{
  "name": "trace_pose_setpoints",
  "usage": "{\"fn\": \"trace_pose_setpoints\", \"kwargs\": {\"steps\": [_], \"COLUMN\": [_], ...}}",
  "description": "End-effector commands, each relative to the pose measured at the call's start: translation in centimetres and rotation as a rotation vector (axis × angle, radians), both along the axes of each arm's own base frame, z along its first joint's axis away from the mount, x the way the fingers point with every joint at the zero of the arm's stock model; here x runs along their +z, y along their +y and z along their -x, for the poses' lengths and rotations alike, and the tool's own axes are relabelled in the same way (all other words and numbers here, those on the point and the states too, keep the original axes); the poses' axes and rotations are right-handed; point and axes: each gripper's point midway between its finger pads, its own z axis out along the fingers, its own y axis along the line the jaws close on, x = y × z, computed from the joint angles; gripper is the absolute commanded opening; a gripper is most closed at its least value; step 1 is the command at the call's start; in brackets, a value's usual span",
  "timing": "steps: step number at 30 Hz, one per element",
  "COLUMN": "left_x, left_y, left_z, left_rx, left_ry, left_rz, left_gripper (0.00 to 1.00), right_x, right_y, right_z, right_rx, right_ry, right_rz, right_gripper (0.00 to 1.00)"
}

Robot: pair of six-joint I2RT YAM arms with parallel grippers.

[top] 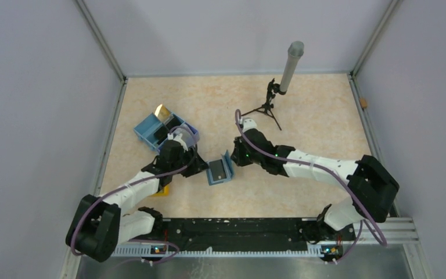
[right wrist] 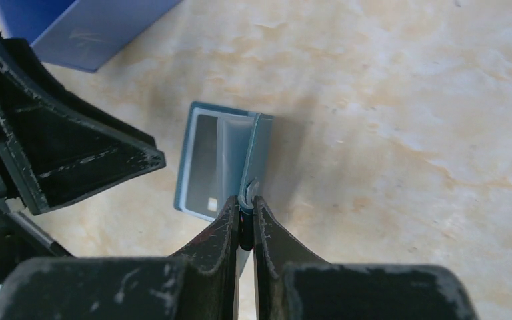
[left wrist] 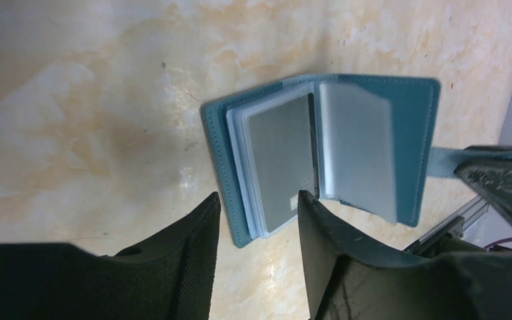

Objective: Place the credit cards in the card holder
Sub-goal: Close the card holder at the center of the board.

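R arm (top: 302,163) low, R fingers (right wrist: 232,223) pinched on card holder (right wrist: 261,150) flap — L fingers (left wrist: 203,230) wide above it

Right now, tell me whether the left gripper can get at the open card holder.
Probably yes. The left gripper is open, the card holder lies just ahead of it, and nothing lies between. The right gripper pinches only the raised cover's edge.
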Motion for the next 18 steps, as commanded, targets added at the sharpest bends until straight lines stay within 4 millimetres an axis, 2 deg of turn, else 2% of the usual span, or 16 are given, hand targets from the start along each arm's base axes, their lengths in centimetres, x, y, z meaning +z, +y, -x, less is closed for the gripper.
{"fn": "trace_pose_setpoints", "kwargs": {"steps": [1, 5, 11, 15, 18], "left_x": [1.7, 2.0, 3.0, 3.0, 3.3], "left_y": [1.1, 2.1, 3.9, 5.2, 5.6], "left_z": [-0.8, 0.0, 0.7, 1.3, 1.4], "left_rx": [0.025, 0.045, 0.097, 0.133, 0.148], "left_ry": [-0.079, -0.073, -0.109, -0.112, -0.120], "left_rz": [0.016, -0.009, -0.062, -0.110, -0.111], "left_gripper": [0.51, 0.60, 0.66, 0.72, 0.74], "right_x": [1.2, -0.4, -1.0, -0.7, -0.6], "right_y": [4.4, 7.4, 12.0, 13.3, 12.5], "right_z": [0.6, 1.8, 3.5, 3.6, 2.7], "right_rx": [0.080, 0.138, 0.215, 0.210, 0.134], "right_ry": [-0.013, 0.032, 0.048, 0.043, 0.032], "right_rz": [-0.063, -0.072, -0.115, -0.132, -0.113], "right_gripper": [0.01, 0.01, 0.02, 0.01, 0.00]}}
